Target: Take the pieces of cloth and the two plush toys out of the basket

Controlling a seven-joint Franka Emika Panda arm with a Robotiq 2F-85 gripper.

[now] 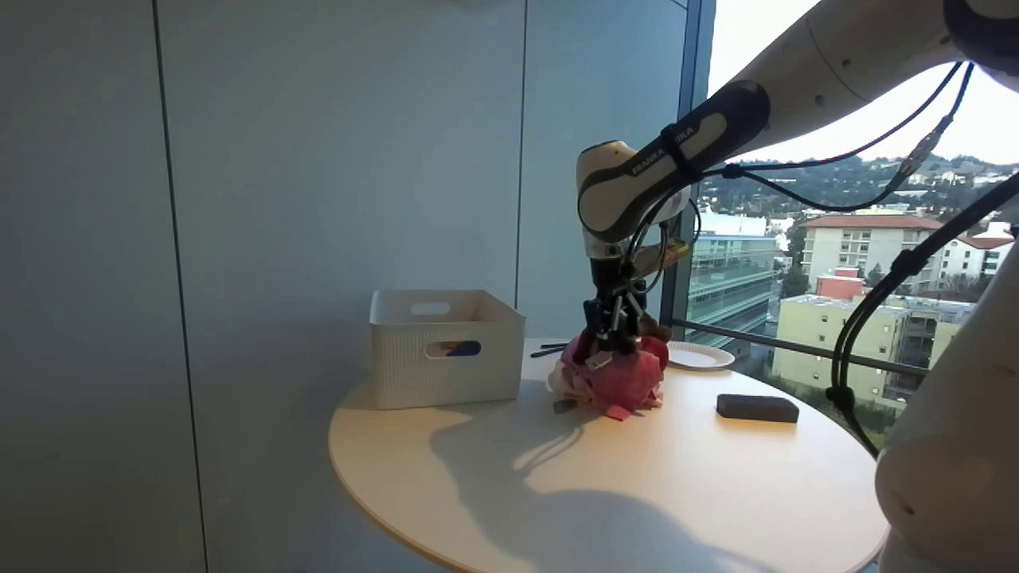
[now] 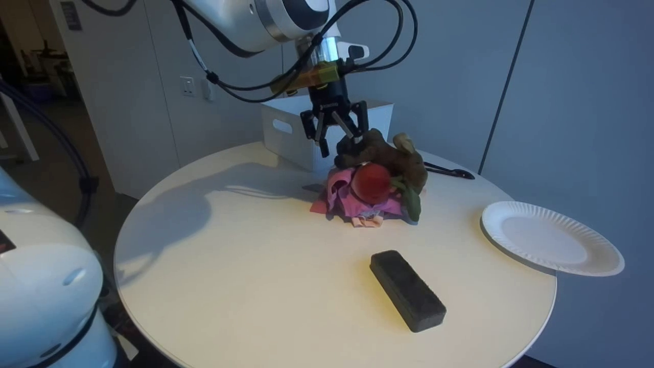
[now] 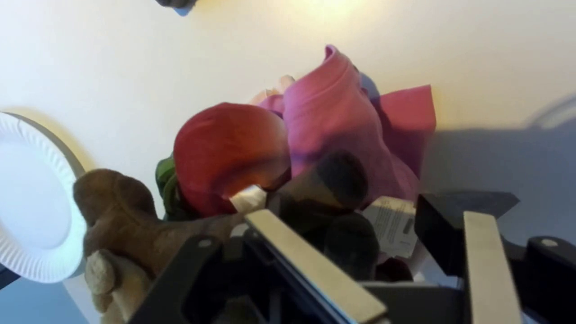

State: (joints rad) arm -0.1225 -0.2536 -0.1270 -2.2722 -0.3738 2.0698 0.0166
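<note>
The white basket [image 1: 398,370] stands upright at the table's back, also seen in an exterior view [image 2: 286,145]. Something blue and orange [image 1: 464,348] shows through its slot. Beside it lies a pile on the table: pink cloth [image 2: 341,188], paler cloth [image 2: 369,222], a red round plush toy [image 2: 372,183] with green leaves, and a brown plush animal [image 2: 396,158] on top. All show in the wrist view: pink cloth [image 3: 333,117], red toy [image 3: 229,153], brown toy [image 3: 135,225]. My gripper [image 2: 341,144] is open over the pile; dark plush feet [image 3: 351,243] show between its fingers [image 3: 373,238].
A dark block [image 2: 407,291], likely an eraser, lies towards the table's front; it also shows in an exterior view [image 1: 756,407]. A white paper plate [image 2: 546,240] overhangs the table edge. Black utensils [image 2: 449,171] lie behind the pile. A wall stands close behind the basket.
</note>
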